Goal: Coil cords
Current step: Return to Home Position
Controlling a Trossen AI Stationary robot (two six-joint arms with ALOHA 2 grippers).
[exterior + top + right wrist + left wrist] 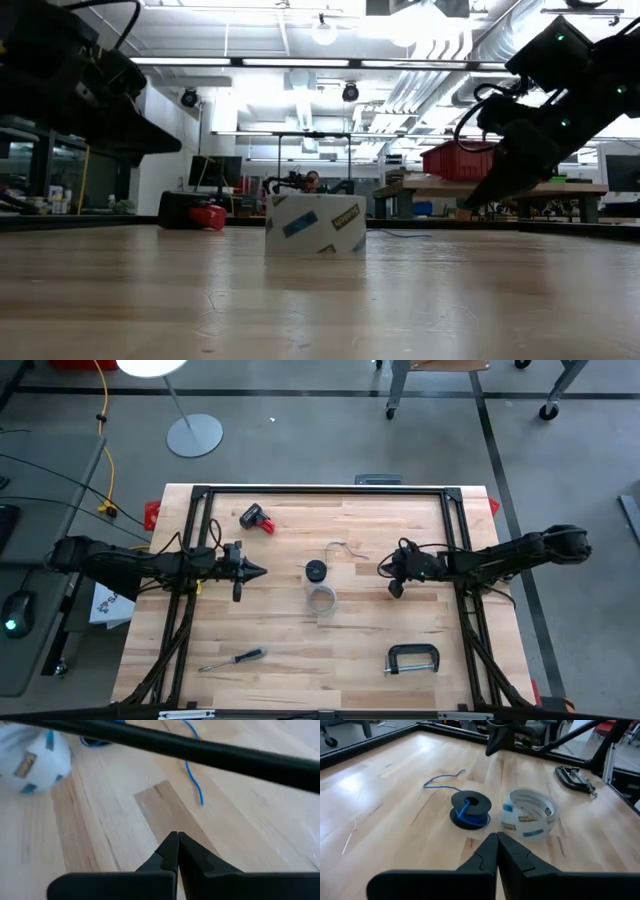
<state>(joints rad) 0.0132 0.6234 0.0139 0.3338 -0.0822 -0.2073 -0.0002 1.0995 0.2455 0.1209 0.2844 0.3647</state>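
Our left pincer (496,836) sits nearest, fingers pressed together on nothing, hovering beside the blue cord (465,812), which is mostly wound on its black spool (482,802) mid-surface, next to a tape roll (527,815). Across it our right pincer (177,835) is likewise closed and empty. A loose blue tail trails toward that side; we judge a low retreat could snag it and unwind turns. A black-and-red tool lies beside our left arm; the clamp (412,659) sits well apart near the surface (300,630) edge.
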